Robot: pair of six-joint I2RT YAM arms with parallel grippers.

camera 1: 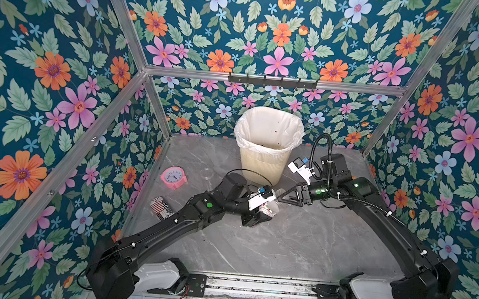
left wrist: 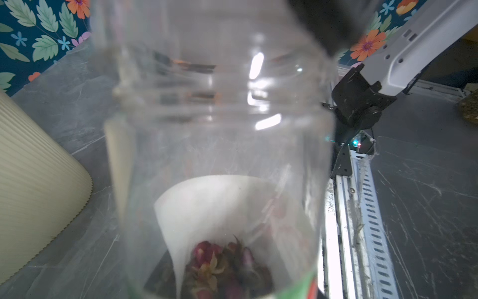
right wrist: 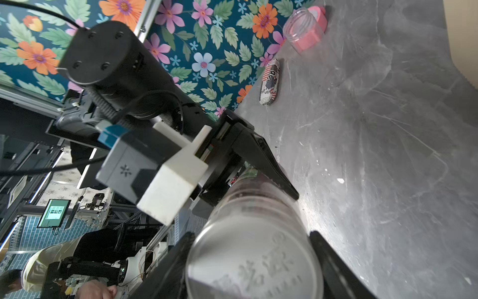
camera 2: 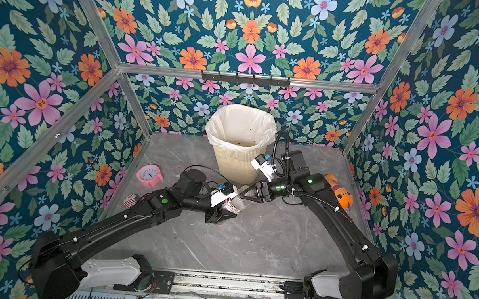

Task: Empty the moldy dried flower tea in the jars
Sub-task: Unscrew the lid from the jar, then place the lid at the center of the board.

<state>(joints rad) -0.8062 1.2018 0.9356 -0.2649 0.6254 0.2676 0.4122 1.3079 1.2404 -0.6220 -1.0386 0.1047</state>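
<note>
- Left gripper [camera 1: 270, 210] out over the middle of the worktop [camera 1: 283, 248], jaws pinching the jar [left wrist: 219, 129] by its clear wall, tilted, lid end up, standing across the fingers.
- Dried flower tea [left wrist: 227, 266] heaped at the base end of that jar: reddish buds and pale flakes against a white label, close to the left wrist camera.
- Right gripper [camera 1: 283, 197] meeting it head-on from the opposite side, jaws closed on the translucent lid [right wrist: 256, 261], one black finger at each edge, the lid seated on the jar mouth.
- All of this just in front of the cream ribbed bin [camera 1: 260, 164], near its base. White liner folded over the rim, a few dark specks inside.
- Second jar [right wrist: 302, 31] upright and open-mouthed on the worktop, right beside the pink clock [camera 1: 173, 177], well apart from both grippers. Pink showing through its wall, contents hard to make out.
- Striped can [right wrist: 270, 82] on its side near the flowered wall, on the left arm's side, partly hidden behind that arm in both top views.
</note>
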